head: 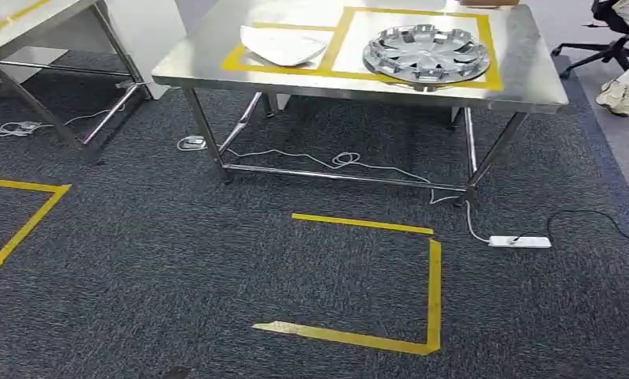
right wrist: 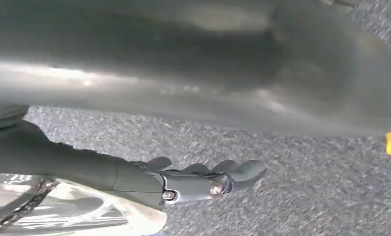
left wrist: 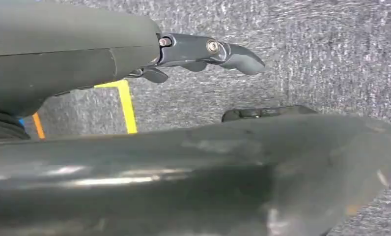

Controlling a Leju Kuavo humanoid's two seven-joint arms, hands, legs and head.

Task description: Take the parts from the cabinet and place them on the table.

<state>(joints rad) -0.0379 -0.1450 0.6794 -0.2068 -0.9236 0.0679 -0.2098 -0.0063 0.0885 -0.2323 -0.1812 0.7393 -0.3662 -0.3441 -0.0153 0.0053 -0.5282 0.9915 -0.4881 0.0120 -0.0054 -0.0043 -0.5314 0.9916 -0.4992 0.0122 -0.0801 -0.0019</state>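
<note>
Steel table point(head: 525, 71) ahead in head view; silver hubcap point(head: 426, 54) lying inside yellow taped square, white flat part point(head: 284, 44) just beside it in smaller taped frame. Below table: loose cable point(head: 343, 160), power strip point(head: 519, 242) on dark carpet point(head: 177, 260). Yellow floor tape point(head: 432, 284) between camera and table.

Left wrist view: left hand point(left wrist: 203, 51) over carpet, fingers extended, holding nothing.

Right wrist view: right hand point(right wrist: 203, 179) empty, fingers loosely spread; crinkled clear plastic point(right wrist: 61, 209) beside it.
</note>
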